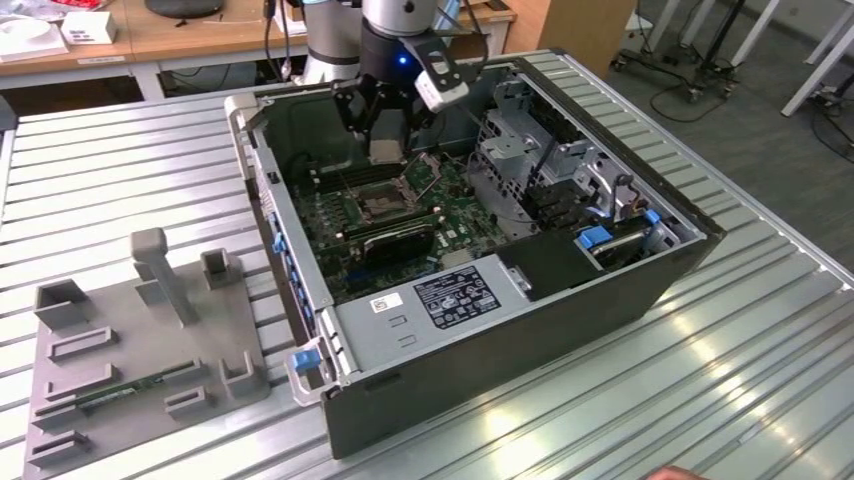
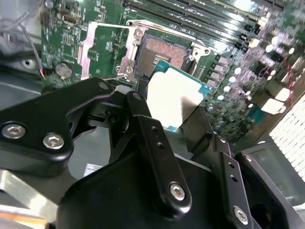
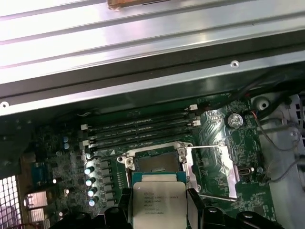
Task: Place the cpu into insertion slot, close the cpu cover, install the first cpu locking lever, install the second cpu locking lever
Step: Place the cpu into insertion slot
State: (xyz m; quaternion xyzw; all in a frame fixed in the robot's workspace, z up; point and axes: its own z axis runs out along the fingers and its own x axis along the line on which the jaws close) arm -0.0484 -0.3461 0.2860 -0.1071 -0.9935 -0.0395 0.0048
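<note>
While gripping the cpu [image 2: 175, 93], the tool [image 2: 169, 109] hangs seemingly above the insertion slot [image 2: 167, 51].

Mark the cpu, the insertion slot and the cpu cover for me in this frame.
cpu [image 2: 174, 98]: second wrist view, middle of its pale metal face.
insertion slot [image 2: 166, 51]: second wrist view, centre of the coppery contact field inside the rim.
cpu cover [image 2: 89, 50]: second wrist view, outer bar of the open frame.
</note>
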